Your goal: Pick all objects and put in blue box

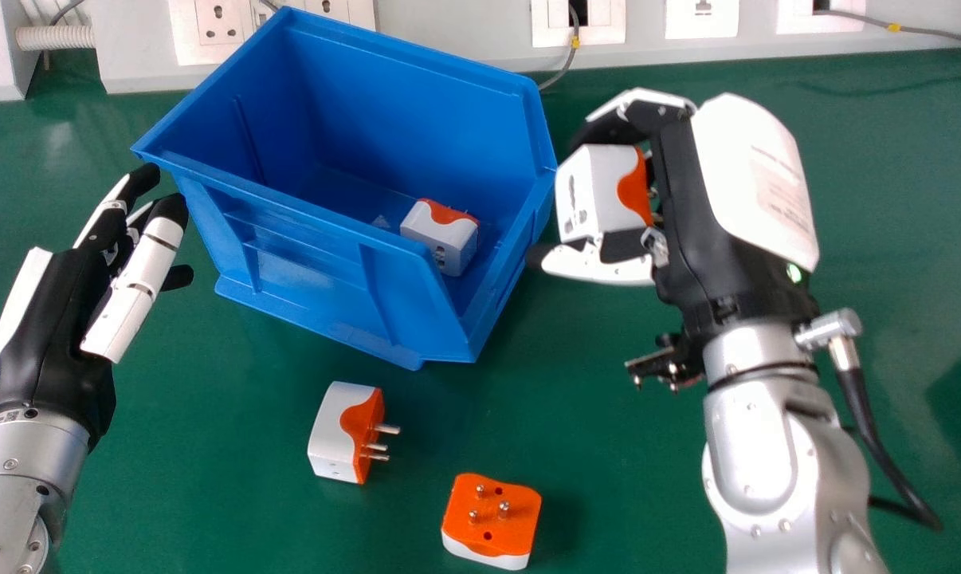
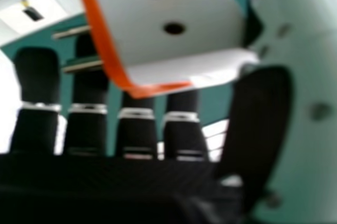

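Note:
My right hand (image 1: 676, 175) is curled round a white and orange plug adapter (image 1: 596, 191), just right of the blue box (image 1: 313, 271). In the right hand view, the held adapter (image 2: 168, 19) lies between the thumb and fingers of my right hand (image 2: 137, 134). Inside the box rests another adapter (image 1: 441, 239). On the table in front of the box lie one adapter on its side (image 1: 341, 430), pins pointing right, and one with its pins up (image 1: 492, 518). My left hand (image 1: 58, 319), fingers relaxed and holding nothing, is left of the box.
Behind the box, a white wall trunking (image 1: 480, 32) with sockets and grey cables runs along the back edge of the green table (image 1: 233, 446). A black cable (image 1: 879, 438) hangs beside my right forearm.

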